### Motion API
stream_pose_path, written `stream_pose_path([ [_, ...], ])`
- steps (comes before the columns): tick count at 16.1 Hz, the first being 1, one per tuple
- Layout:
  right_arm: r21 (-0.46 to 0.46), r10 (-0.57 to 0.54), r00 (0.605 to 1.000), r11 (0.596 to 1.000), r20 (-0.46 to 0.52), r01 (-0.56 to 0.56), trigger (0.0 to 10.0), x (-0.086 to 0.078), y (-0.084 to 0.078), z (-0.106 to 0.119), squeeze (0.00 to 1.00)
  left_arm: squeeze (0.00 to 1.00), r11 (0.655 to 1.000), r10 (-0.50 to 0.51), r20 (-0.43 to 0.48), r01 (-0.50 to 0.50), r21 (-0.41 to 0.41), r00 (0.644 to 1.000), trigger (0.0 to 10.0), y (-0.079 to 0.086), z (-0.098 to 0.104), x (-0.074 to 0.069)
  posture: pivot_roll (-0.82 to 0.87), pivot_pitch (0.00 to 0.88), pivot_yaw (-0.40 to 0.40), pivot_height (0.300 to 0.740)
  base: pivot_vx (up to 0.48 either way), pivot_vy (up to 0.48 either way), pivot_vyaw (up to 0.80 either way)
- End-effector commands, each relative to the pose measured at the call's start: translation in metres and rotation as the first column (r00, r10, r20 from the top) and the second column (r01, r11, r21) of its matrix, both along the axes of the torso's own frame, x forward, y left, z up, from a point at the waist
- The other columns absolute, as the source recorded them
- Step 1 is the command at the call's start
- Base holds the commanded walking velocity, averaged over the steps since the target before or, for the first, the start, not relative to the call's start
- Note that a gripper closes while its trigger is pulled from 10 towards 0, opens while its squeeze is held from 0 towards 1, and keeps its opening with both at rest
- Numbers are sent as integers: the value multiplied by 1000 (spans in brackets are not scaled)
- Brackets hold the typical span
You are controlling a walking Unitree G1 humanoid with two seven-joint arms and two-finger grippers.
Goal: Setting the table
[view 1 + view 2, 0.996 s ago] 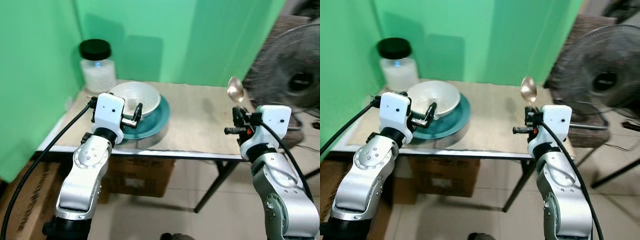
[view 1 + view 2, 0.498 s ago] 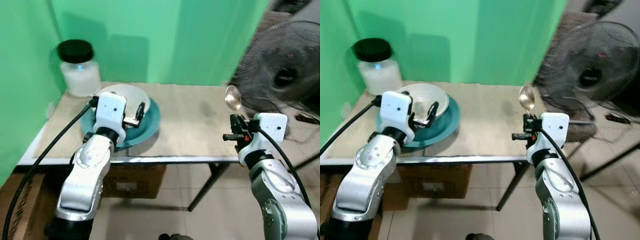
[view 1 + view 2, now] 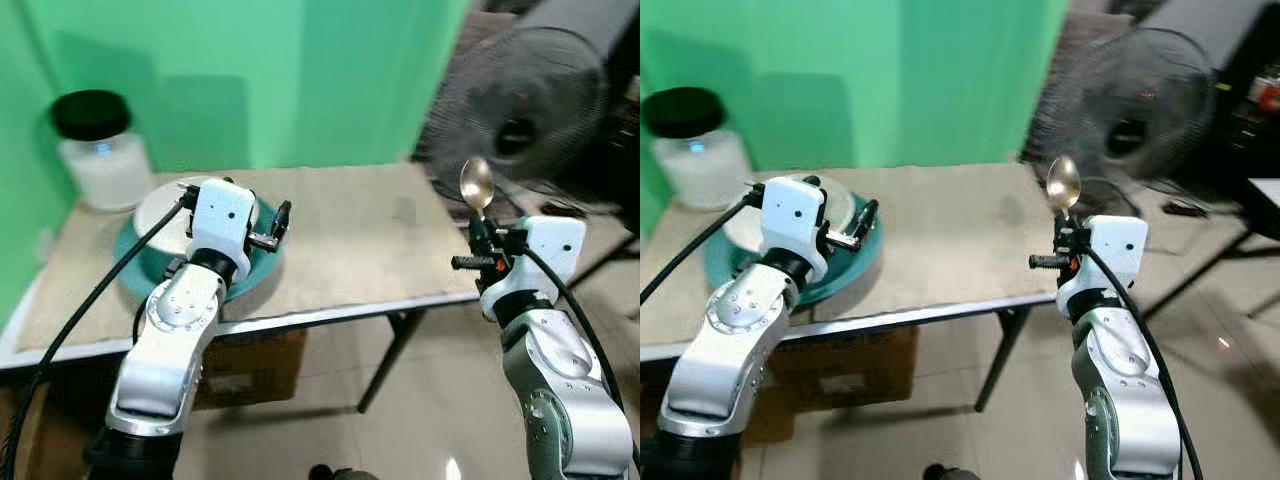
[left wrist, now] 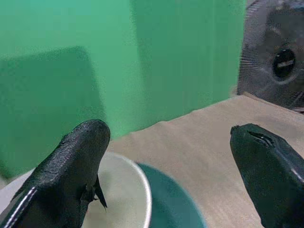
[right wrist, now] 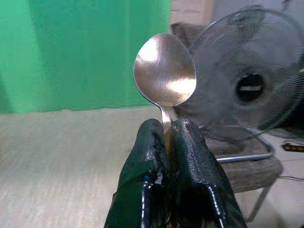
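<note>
spoon (image 5: pixel 165 71): upright, bowl up, off the table's right end; handle pinched so it can be carried level and set down beside the bowl
right gripper (image 3: pixel 478 238): clamped tight on the spoon's handle
bowl (image 4: pixel 124 197): white, in the teal plate (image 3: pixel 140 275) at the table's left end
left gripper (image 3: pixel 272 228): spread wide, empty, above the plate's rim
table (image 3: pixel 350 240): tan top; jar (image 3: pixel 95 150) at its back left; fan (image 3: pixel 515 135) beyond its right end

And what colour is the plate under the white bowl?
The plate is teal, a dark blue-green, seen best in the left eye view beneath the white bowl.
</note>
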State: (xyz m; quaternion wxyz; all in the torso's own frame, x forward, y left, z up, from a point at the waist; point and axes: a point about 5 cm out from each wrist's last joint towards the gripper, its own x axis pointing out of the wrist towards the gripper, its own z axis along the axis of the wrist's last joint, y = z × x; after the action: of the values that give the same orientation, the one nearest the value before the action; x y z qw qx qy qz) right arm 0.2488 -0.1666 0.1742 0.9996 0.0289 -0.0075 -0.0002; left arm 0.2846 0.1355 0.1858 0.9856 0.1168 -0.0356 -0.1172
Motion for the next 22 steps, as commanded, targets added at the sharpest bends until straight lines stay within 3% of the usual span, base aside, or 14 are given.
stream_pose_path([
  [1,13,-18,1000,1000,12,18,10000,1,-3,2,0,0,1000,-9,10,9,1,1000,10000,-1,2,3,103,0,-70,740,0,0,-800],
  [18,21,-55,998,998,-34,56,10000,2,-3,-2,0,0,1000,-21,29,21,21,999,10000,-1,6,10,76,0,-48,740,0,-250,-800],
  [22,16,-69,996,997,-49,69,10000,2,-2,-4,0,0,1000,-9,14,9,-4,1000,10000,-1,4,13,71,0,-44,740,0,0,-800],
])
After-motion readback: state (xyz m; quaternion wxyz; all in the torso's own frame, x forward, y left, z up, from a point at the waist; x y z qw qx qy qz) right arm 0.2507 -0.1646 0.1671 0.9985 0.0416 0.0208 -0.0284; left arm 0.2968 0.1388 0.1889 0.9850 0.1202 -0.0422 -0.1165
